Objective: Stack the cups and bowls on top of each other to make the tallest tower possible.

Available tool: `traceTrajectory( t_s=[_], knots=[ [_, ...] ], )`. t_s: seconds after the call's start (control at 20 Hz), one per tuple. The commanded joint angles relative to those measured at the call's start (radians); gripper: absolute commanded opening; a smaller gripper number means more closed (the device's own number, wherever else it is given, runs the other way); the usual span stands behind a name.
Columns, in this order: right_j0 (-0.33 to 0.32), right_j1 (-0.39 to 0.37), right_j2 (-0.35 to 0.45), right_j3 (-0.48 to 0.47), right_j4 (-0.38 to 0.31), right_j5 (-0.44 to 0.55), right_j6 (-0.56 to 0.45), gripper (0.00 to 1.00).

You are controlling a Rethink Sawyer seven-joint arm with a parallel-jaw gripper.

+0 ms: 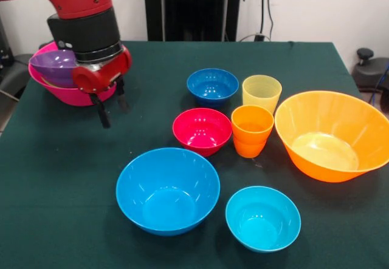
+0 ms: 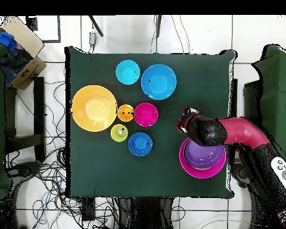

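Nearest sit the small cyan plastic bowl (image 1: pixel 263 218) and sky-blue bowl (image 1: pixel 167 190) on the green worktop (image 1: pixel 61 178). Farther left, the gripper (image 1: pixel 112 110) hangs with fingers (image 1: pixel 102 112) parted, empty, just before the pink-based tower (image 1: pixel 61 74) holding a purple bowl (image 1: pixel 55 65).

A robotics lab is showing here. A red and black arm (image 2: pixel 246 136) is reaching over a table (image 1: pixel 61 178) draped in dark green cloth, with bright plastic bowls (image 1: pixel 167 190) and cups (image 1: pixel 261 93) laid out like test props. In the overhead view, loose cables (image 2: pixel 38 179) are trailing across the tiled floor at 8 o'clock, and a cardboard box (image 2: pixel 17 50) is sitting at 10 o'clock. A black stand (image 1: pixel 191 8) is rising behind the table at 12 o'clock against a plain white wall.
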Motion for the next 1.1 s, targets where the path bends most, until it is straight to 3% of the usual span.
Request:
traceTrajectory(
  t_s=[0.05, 0.3, 0.5, 0.6, 0.7, 0.8, 1.1],
  knots=[
    [-0.042, 0.036, -0.029, 0.052, -0.081, -0.031, -0.128, 1.0],
    [-0.106, 0.059, -0.017, 0.075, -0.119, -0.056, -0.166, 1.0],
    [-0.211, 0.057, 0.075, 0.147, -0.062, -0.039, -0.219, 1.0],
    [-0.368, 0.175, 0.236, 0.214, 0.066, -0.014, -0.295, 1.0],
    [-0.504, 0.38, 0.361, 0.246, 0.161, 0.0, -0.365, 1.0],
    [-0.528, 0.406, 0.374, 0.248, 0.146, 0.004, -0.377, 1.0],
    [-0.683, 0.622, 0.437, 0.251, 0.194, 0.09, -0.494, 1.0]
  ],
)
